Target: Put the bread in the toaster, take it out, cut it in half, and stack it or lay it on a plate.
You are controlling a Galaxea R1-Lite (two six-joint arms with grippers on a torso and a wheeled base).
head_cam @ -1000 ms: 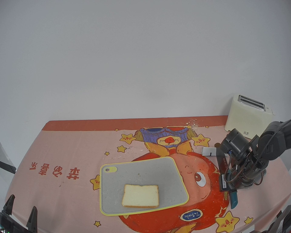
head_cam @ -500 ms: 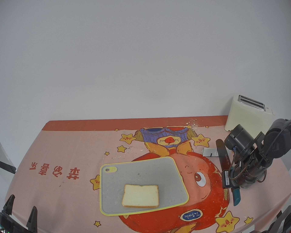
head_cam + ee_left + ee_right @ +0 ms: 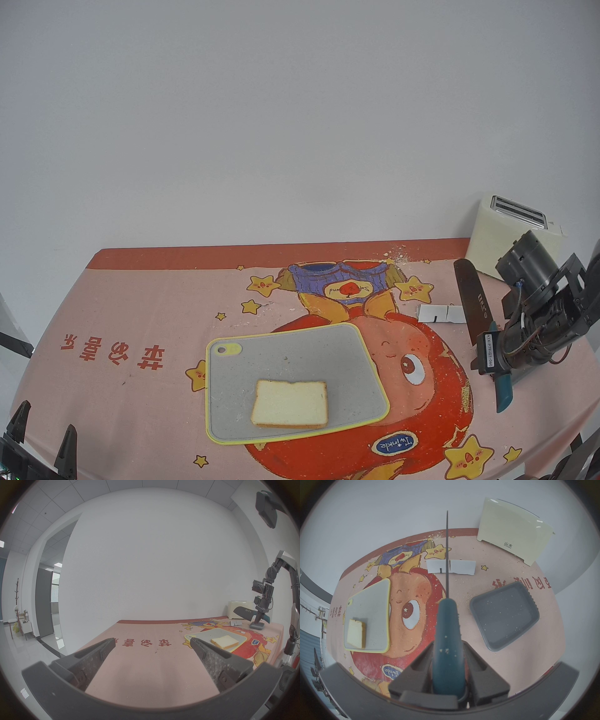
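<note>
Here, head view: a square bread slice lies on the grey yellow-rimmed cutting board, on a pink cartoon-print tablecloth. Right of the board, the right gripper clamps a teal-handled knife near the cream toaster. Left wrist view: the left gripper, fingers apart, left of the board; white wall behind. Right wrist view: a grey rectangular tray right of the board.

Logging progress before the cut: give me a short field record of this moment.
bread: one whole uncut slice, flat on cutting board
knife: held above table, teal handle clamped in right gripper
toaster: far right corner of table
grey tray: on table near toaster
left gripper: open, at near left table edge
</note>
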